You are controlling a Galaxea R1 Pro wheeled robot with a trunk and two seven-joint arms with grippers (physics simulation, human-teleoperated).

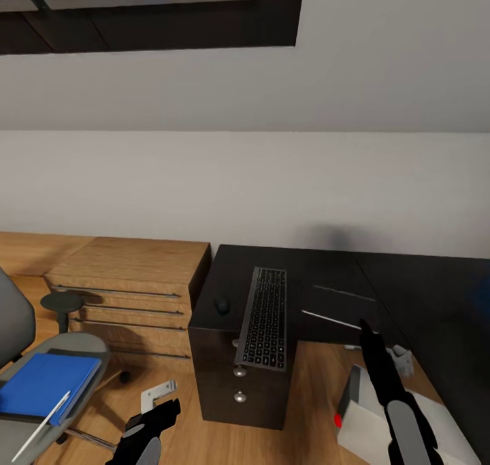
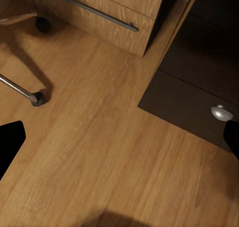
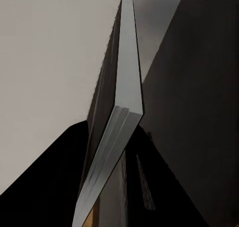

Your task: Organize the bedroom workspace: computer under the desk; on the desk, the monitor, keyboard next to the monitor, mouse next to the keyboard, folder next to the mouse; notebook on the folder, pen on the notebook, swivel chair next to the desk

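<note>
At far left the swivel chair (image 1: 41,356) carries the blue folder (image 1: 44,383) flat on its grey seat, with the thin white pen (image 1: 42,417) lying across the folder's near corner. The folder looks light, stiff and smooth, so I judge it best pinched at an overhanging edge; the pen would likely roll off if the folder tilts, and is better lifted first. The left pincer (image 1: 163,410) hangs low over the wooden floor beside the chair, its fingers apart and holding nothing. On the black bench (image 1: 327,274) the small mouse (image 1: 222,306) sits just beside the slim grey keyboard (image 1: 262,325), whose near end juts past the bench edge; rigid and light, it offers a grip on that free end. Further right, the right pincer (image 1: 364,329) reaches toward the bench; it is closed on a thin flat panel. Below it, on the floor, stands the white computer
</note>
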